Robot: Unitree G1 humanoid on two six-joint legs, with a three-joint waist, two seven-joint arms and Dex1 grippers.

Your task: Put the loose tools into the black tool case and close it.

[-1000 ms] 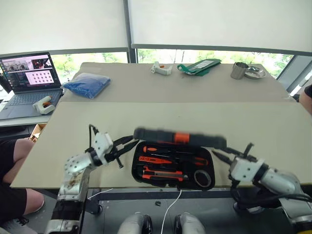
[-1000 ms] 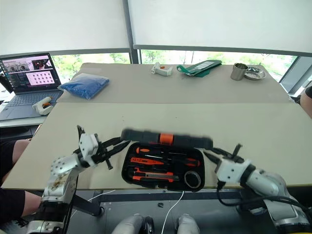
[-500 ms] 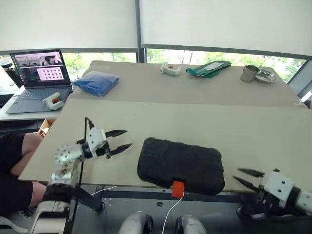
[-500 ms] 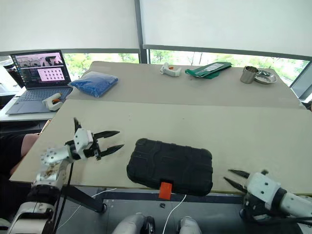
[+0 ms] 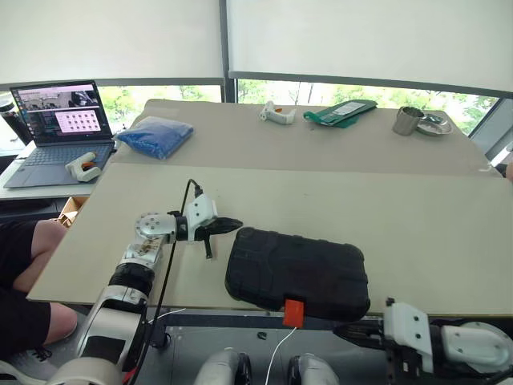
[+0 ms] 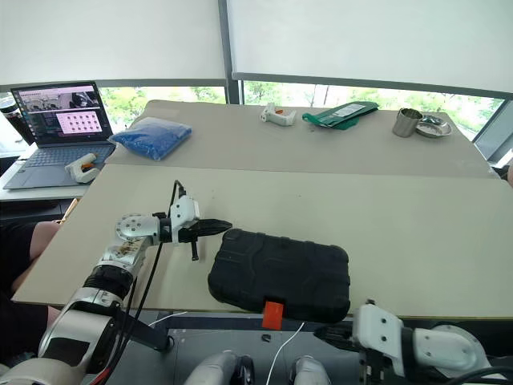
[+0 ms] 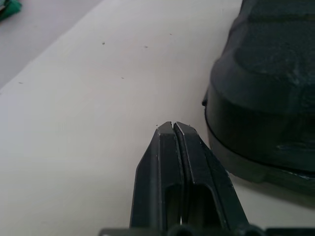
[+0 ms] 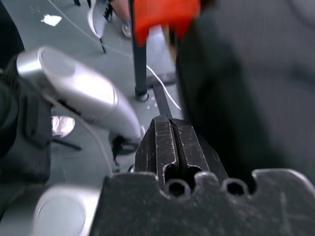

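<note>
Two tools are in my working field, and both have their fingers pressed together with nothing between them. The left tool sits low over the table, pointing at the left end of the black tool case; in the left wrist view its fingertips lie just beside the case wall, not touching it. I judge this placement suits a push or a press on the case. The right tool hangs below the table's near edge, at about 5 o'clock from the case, close to the orange latch.

The case lies with its lid down near the table's near edge, at 6 o'clock in the head views, with the latch overhanging that edge. No loose tools lie on the table around it, so I judge them stowed. The latch tab hangs free, so I cannot confirm that it is engaged; fastening it is probably the remaining step.

At 12 o'clock on the far table lie a glue gun, a green packet and a metal cup; a blue bag and a laptop lie at 10 o'clock.

No brand or label on the case is legible. The laptop screen and the packet carry print too small to read.
</note>
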